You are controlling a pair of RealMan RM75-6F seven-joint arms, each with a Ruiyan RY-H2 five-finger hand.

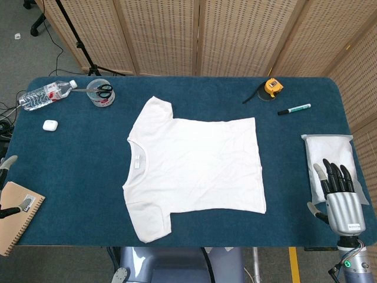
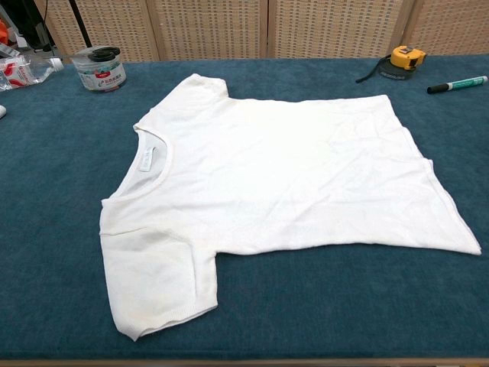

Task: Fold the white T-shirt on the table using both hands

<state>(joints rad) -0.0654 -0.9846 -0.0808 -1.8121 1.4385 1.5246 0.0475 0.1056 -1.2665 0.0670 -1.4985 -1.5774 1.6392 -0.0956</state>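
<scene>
The white T-shirt [image 1: 197, 165] [image 2: 283, 176] lies spread flat in the middle of the blue table, collar to the left, hem to the right, both sleeves out. My right hand [image 1: 340, 194] hovers at the table's near right corner, well clear of the hem, fingers stretched out and holding nothing. Only a little of my left hand [image 1: 13, 209] shows at the frame's left edge, over a notebook: two fingers held far apart, nothing between them. Neither hand appears in the chest view.
A water bottle [image 1: 44, 94], a tub with scissors [image 1: 101, 92] [image 2: 101, 67] and a white earbud case [image 1: 49, 125] sit at back left. A tape measure [image 1: 271, 88] and green marker [image 1: 294, 109] lie back right. A white packet [image 1: 330, 162] lies under my right hand; a notebook [image 1: 15, 221] at front left.
</scene>
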